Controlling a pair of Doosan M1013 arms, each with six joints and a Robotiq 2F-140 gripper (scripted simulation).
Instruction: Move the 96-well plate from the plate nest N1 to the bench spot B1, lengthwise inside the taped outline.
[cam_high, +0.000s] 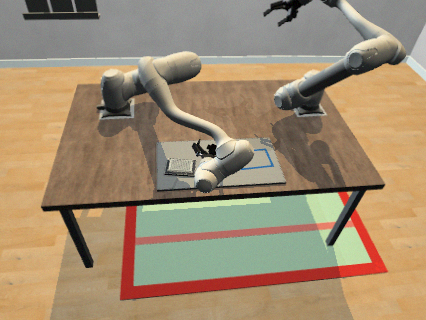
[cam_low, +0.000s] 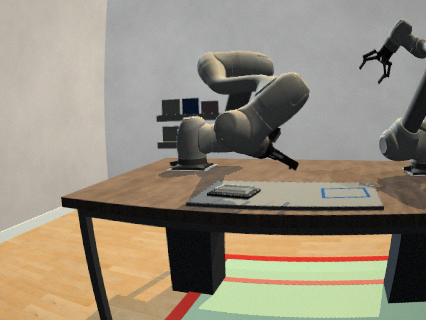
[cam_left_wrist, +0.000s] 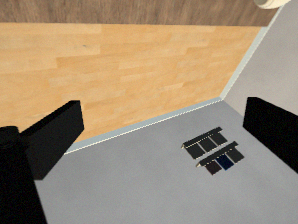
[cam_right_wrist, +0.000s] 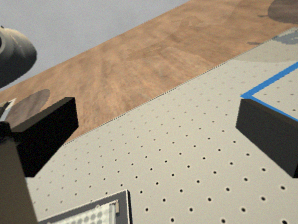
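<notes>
the pale, dimpled 96-well plate sits in its dark-rimmed nest, which presumably keeps it square for pickup; around it spreads the perforated board, with the blue taped outline well apart. the right gripper slants above, blocky fingers wide and empty; the left gripper, likewise spread, hangs high aside.

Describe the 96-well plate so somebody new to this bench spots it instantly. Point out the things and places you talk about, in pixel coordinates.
On the brown wooden table (cam_high: 100, 150) (cam_low: 125, 185) (cam_left_wrist: 125, 12) (cam_right_wrist: 125, 65), find the light grey perforated board (cam_high: 270, 177) (cam_low: 295, 197) (cam_right_wrist: 170, 135). At the end away from the blue taped outline (cam_high: 271, 157) (cam_low: 322, 193) (cam_right_wrist: 270, 80), a dark rectangular nest (cam_high: 180, 175) (cam_low: 232, 196) (cam_right_wrist: 121, 197) holds the pale, flat 96-well plate (cam_high: 181, 166) (cam_low: 234, 189) (cam_right_wrist: 87, 217). Its grid of small round wells sets it apart from the plain dark nest around it.
</notes>
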